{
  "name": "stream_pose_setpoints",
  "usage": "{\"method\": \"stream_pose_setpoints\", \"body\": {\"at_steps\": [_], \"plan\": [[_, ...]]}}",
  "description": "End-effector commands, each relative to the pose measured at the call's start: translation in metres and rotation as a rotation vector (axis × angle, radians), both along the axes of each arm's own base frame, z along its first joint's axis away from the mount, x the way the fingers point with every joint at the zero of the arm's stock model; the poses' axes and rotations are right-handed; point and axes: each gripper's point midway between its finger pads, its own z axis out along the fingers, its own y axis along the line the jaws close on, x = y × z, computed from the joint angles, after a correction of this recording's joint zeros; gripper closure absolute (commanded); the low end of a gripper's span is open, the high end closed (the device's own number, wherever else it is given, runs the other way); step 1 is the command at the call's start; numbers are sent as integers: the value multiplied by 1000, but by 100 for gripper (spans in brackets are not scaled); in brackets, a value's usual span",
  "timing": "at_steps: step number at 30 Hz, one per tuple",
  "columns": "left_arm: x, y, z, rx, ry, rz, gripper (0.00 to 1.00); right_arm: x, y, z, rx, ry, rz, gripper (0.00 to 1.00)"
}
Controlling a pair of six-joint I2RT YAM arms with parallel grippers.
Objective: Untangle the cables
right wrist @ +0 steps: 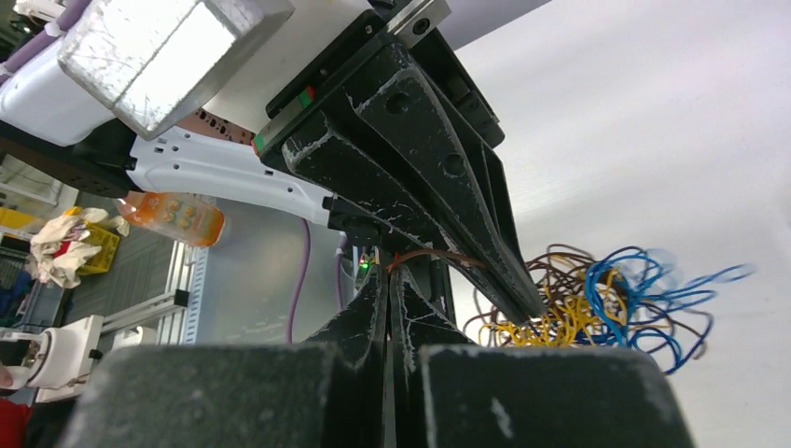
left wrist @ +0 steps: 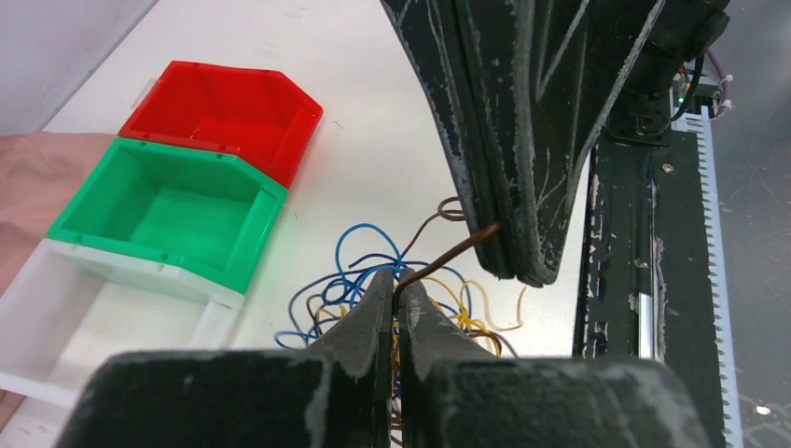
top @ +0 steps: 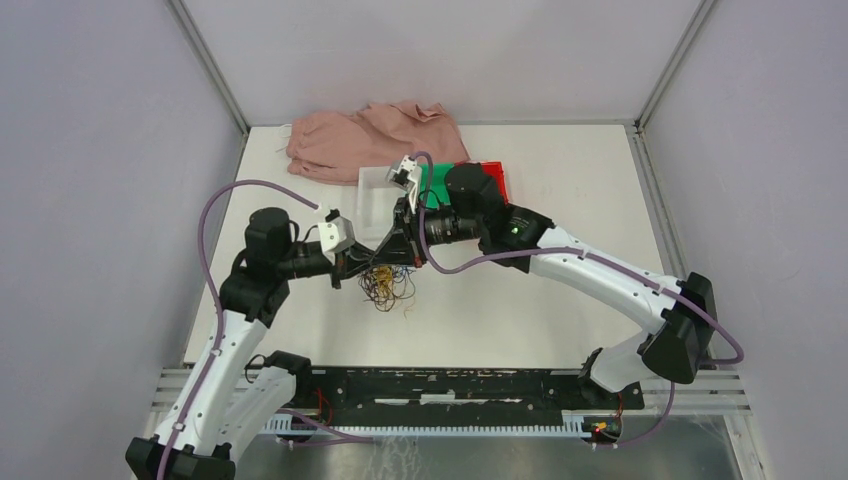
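Cable tangle [top: 388,285] (thin curly wire strands: blue, yellow-orange, dark brown) is seen hanging above the table, on the arm-base side of the open green plastic bin [top: 437,180], near it but not touching.

Left gripper [left wrist: 396,280] jaws are pressed together on one dark brown wire strand [left wrist: 448,252]. Right gripper [right wrist: 387,275] jaws are likewise closed on the same strand, a little further along. Both tips are placed just above the tangle, on the same side of the bin, almost touching each other.

Risks, as judged:
- Thin wire, little pad contact: the strand could be slipped out of either pinch under a hard pull.
- The rest of the strand looks looped into the bunch, so the whole tangle could be dragged along rather than one strand freed.
- Knots could be tightened by a straight pull.
- The fingers could be knocked together, given how close they are.
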Motion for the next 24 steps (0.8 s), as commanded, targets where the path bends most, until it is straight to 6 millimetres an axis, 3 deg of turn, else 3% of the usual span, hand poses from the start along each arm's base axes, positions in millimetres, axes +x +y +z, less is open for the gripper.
{"method": "stream_pose_setpoints", "body": {"at_steps": [1,5,7,14,17,21,24], "plan": [[0,-4,27,-56,-50,-2,97,-12,5,29,126,0,42,99],[-2,-6,39,-122,-13,23,97,-18,0,28,158,26,41,73],[-3,-7,46,-148,0,29,97,-22,-4,27,172,40,43,64],[-9,-7,65,-183,-5,30,97,-39,-24,37,230,71,49,53],[-13,-7,71,-191,-16,23,97,-43,-37,45,254,47,20,39],[-19,-7,77,-202,-25,7,97,-43,-54,55,262,-2,-19,32],[-25,-7,83,-209,-38,-10,97,-31,-66,59,254,-24,-84,30]]}}
